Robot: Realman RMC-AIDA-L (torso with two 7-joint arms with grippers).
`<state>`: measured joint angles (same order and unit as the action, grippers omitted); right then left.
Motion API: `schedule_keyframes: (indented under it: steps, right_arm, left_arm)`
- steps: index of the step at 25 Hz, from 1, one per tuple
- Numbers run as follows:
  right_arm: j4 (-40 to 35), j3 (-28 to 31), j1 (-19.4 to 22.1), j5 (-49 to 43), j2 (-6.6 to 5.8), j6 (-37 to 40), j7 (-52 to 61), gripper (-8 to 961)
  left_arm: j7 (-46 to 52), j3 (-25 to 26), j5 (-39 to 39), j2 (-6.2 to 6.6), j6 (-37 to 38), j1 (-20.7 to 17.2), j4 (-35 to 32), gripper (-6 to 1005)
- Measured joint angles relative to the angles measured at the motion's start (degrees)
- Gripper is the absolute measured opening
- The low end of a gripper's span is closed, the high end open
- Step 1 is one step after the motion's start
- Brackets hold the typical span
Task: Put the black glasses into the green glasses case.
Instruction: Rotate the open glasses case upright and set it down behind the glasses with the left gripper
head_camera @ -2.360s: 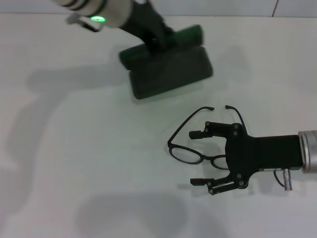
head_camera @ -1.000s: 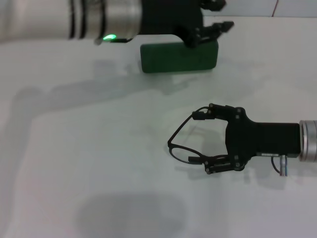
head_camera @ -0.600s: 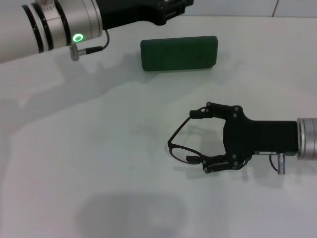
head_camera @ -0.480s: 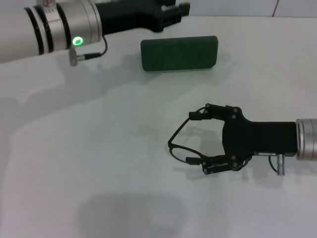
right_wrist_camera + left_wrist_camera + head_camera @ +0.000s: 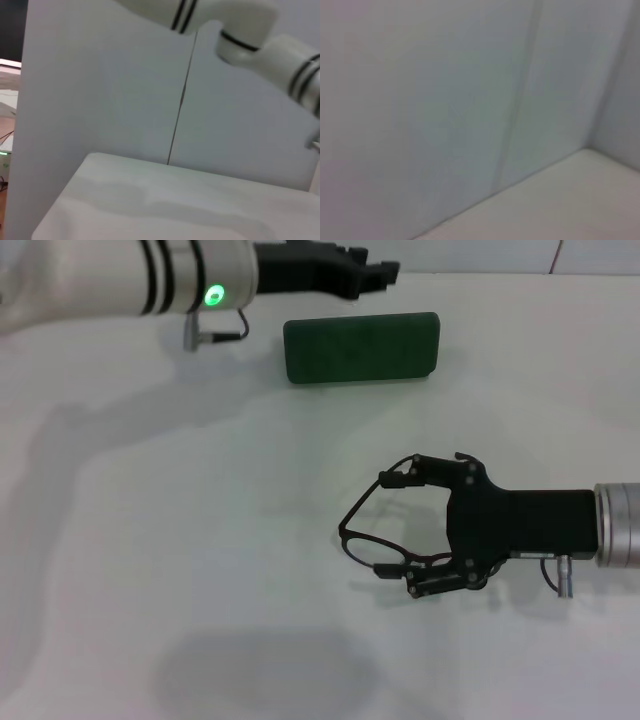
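Note:
The green glasses case lies closed on the white table at the back centre. My left gripper hovers just behind the case's left half and is not touching it. The black glasses are at the front right, with the lens frame tilted on edge. My right gripper comes in from the right and is wide open around them: one finger is at a temple arm, the other finger is at the lens frame. Neither wrist view shows the glasses or the case.
The left arm's white forearm crosses the back left of the table. The right wrist view shows the white table, a grey wall and the left arm. The left wrist view shows only wall and table.
The case, open under my left gripper 2.4 s ago, now lies shut, and the left gripper has come off it. My right gripper stayed wide open around the glasses and edged back.

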<state>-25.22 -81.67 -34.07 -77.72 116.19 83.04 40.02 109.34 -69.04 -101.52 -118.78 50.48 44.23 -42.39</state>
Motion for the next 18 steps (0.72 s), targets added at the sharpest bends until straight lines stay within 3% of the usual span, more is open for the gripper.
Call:
schedule_keyframes:
  steps: [4, 7, 13, 15, 18]
  right_arm:
    - [0.0, -1.5, -0.2, 0.8, 0.00, -0.1, -0.2, 870]
    - [0.0, -2.1, -0.2, 1.4, 0.00, -0.4, -0.4, 870]
    - [0.0, -2.3, -0.2, 1.4, 0.00, -0.6, -0.4, 870]
    - [0.0, -2.3, 0.0, 1.4, 0.00, -0.6, -0.4, 870]
    - [0.0, -2.3, 0.2, 1.4, 0.00, -0.6, -0.5, 870]
  left_arm:
    - [5.6, 0.1, -4.7, 1.69, -3.2, 7.2, 6.8, 466]
    - [9.0, 0.0, -11.7, 2.01, -3.4, 12.2, 10.2, 481]
    - [14.6, -0.2, -26.0, -0.10, -3.6, 17.0, 10.5, 511]
    - [14.6, -0.2, -26.0, -0.10, -3.6, 17.0, 10.5, 521]
    - [17.5, -0.6, -34.1, -0.79, -3.5, 19.3, 10.7, 536]
